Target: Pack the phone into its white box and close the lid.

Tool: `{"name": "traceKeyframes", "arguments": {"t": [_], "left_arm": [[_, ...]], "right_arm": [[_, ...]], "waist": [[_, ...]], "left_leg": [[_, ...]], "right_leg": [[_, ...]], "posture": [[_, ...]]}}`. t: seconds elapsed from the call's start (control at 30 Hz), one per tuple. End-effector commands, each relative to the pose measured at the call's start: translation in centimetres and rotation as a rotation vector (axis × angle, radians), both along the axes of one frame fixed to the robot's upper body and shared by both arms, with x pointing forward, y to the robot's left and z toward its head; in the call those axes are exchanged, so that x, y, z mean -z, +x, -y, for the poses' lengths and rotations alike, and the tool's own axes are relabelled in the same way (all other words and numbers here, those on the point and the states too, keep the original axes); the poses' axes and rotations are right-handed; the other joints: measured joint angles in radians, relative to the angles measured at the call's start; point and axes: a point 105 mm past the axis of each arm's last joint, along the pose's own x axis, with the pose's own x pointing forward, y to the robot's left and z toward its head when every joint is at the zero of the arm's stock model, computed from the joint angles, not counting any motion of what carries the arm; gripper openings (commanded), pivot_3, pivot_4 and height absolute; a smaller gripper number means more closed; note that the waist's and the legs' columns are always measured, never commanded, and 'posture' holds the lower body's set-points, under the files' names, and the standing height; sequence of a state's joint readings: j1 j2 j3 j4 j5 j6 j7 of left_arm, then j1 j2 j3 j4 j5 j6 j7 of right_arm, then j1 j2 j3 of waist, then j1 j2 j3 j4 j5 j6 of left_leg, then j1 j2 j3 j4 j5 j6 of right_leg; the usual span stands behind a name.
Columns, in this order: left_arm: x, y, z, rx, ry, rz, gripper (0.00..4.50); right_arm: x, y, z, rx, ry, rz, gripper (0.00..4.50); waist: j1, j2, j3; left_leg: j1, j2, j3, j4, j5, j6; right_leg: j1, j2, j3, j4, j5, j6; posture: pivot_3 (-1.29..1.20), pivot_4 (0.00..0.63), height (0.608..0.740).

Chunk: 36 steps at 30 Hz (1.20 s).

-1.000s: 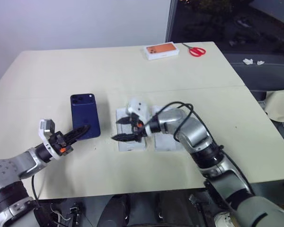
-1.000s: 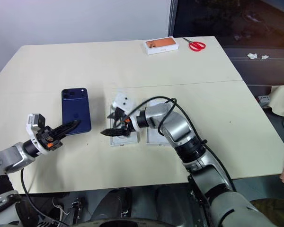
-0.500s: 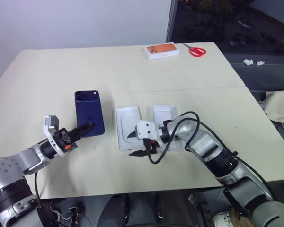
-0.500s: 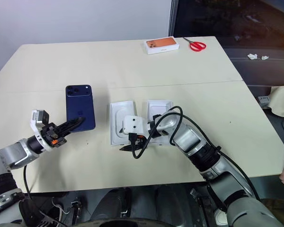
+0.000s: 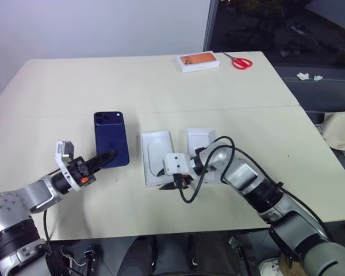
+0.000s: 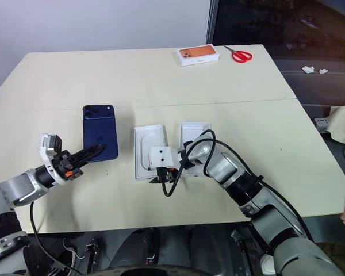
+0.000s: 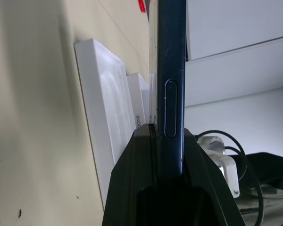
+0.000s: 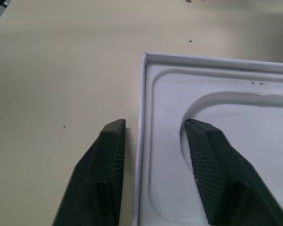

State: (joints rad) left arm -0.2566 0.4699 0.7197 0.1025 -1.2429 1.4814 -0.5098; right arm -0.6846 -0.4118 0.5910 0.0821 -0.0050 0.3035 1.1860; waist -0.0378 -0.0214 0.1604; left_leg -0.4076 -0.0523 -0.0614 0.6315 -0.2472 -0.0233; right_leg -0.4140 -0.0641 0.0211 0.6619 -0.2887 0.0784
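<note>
Navy phone (image 5: 111, 140) was held by its near end in the closed left gripper (image 5: 106, 158), above the table (image 5: 57, 92). Right gripper (image 8: 153, 136) was partly open, one finger on each side of the insert's (image 5: 156, 157) rim, not clamped.

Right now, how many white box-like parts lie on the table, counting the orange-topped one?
3: the insert with an oval recess beside the phone, another white piece beside it, the orange-topped box near the scissors.

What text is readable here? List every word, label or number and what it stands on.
"...one": tail of a partly hidden word, on the side wall of the second white box part, seen in the left wrist view.
Orange-topped box: print too small to read.
Nothing else legible.
</note>
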Motion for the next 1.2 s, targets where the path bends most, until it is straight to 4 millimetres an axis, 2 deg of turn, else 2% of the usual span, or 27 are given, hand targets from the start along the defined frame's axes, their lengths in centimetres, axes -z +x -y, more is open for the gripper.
{"name": "traceKeyframes", "arguments": {"t": [0.03,0.2,0.33,0.53,0.63,0.67,0.73,0.9,1.2], "left_arm": [[-1.4,-0.1,0.2,0.011,-0.001,0.072,0.00],[-1.6,-0.1,0.2,0.010,-0.003,0.079,0.00],[-1.8,0.1,0.0,0.001,-0.006,0.085,0.00],[-2.1,0.4,-0.5,-0.023,-0.004,0.096,0.00],[-2.2,0.4,-0.7,-0.031,-0.006,0.097,0.00],[-2.2,0.4,-0.7,-0.032,-0.005,0.097,0.00],[-2.1,0.3,-0.8,-0.034,-0.002,0.095,0.00],[-2.1,0.3,-1.1,-0.043,-0.007,0.094,0.00],[-2.4,0.4,-1.6,-0.059,-0.005,0.103,0.00]], "right_arm": [[-0.2,0.0,-0.4,-0.012,0.002,0.010,0.43],[-0.6,0.3,-1.0,0.002,0.028,0.006,0.43],[-0.6,1.6,-2.1,0.054,0.046,0.040,0.43],[-0.2,3.6,-4.6,0.226,0.072,0.053,0.43],[-0.2,3.5,-5.5,0.265,0.095,0.015,0.43],[-0.1,3.6,-5.4,0.278,0.089,0.010,0.97],[-0.1,3.5,-5.3,0.281,0.083,0.004,1.43],[-0.9,3.1,-5.2,0.269,0.094,-0.005,3.90],[-4.9,3.5,-4.6,0.261,0.222,-0.114,3.90]], "waist": [[-0.003,0.000,0.000],[-0.004,0.000,0.000],[-0.005,0.000,0.000],[-0.005,0.000,0.000],[-0.004,0.000,0.000],[-0.004,0.000,0.000],[-0.003,0.000,0.000],[-0.001,0.000,0.000],[-0.003,-0.001,0.000]], "left_leg": [[0.000,0.000,0.000,0.000,0.000,0.000],[0.001,0.000,0.000,0.000,0.000,0.000],[0.001,0.000,0.000,0.000,0.000,0.000],[0.001,0.000,0.000,0.000,0.001,-0.001],[0.001,0.000,0.000,0.000,0.001,-0.002],[0.001,0.000,0.000,0.000,0.001,-0.002],[0.001,0.000,0.000,0.000,0.001,-0.001],[0.001,0.000,-0.001,0.000,0.001,-0.001],[0.000,0.000,0.000,0.000,0.001,-0.001]], "right_leg": [[0.000,0.000,0.000,0.000,0.000,0.000],[0.000,0.000,0.000,0.000,0.000,0.000],[0.000,0.000,0.000,0.001,0.000,0.000],[0.000,0.000,0.000,0.001,0.000,0.000],[0.000,0.000,0.000,0.001,0.000,0.000],[0.000,0.000,0.000,0.001,0.000,0.000],[0.000,0.000,0.000,0.001,0.000,0.000],[0.000,0.000,0.000,0.001,0.000,0.000],[0.000,0.000,0.000,0.001,0.000,0.000]], "posture": [[0.00,0.150,0.740],[0.00,0.150,0.740],[0.00,0.150,0.740],[0.00,0.150,0.740],[0.00,0.150,0.740],[0.00,0.150,0.740],[0.00,0.150,0.740],[0.00,0.150,0.740],[0.00,0.150,0.740]]}}
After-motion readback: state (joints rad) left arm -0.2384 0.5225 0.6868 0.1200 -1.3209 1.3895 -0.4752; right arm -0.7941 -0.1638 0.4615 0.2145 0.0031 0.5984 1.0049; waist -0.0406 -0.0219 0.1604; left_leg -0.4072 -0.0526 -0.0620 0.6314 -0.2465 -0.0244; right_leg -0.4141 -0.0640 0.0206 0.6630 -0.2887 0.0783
